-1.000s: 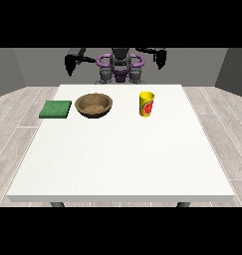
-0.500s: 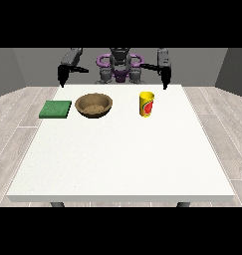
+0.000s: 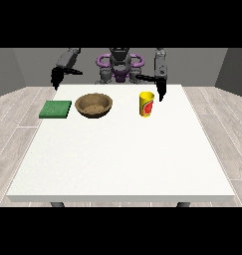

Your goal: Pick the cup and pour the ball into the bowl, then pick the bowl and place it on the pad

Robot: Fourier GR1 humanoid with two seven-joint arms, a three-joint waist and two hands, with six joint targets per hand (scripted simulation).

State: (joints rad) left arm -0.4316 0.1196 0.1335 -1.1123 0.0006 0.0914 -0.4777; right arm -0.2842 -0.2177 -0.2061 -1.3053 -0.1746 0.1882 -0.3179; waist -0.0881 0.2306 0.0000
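Note:
A yellow cup (image 3: 147, 104) with a red mark stands upright on the white table (image 3: 122, 159), right of centre at the back. Its inside is hidden, so no ball shows. A brown bowl (image 3: 94, 105) sits left of the cup. A flat green pad (image 3: 56, 109) lies at the far left. The hand at the view's right (image 3: 162, 89) hangs just right of and behind the cup, fingers pointing down, not touching it. The hand at the view's left (image 3: 56, 77) hovers above the table's back left corner, behind the pad, holding nothing.
The robot's torso (image 3: 120, 67) stands behind the table's back edge. The table's whole front half is bare white surface. Grey floor surrounds the table.
Both arms have swung down and forward. The hand at the view's right has dropped from shoulder height to beside the cup. The other hand has lowered towards the back left corner.

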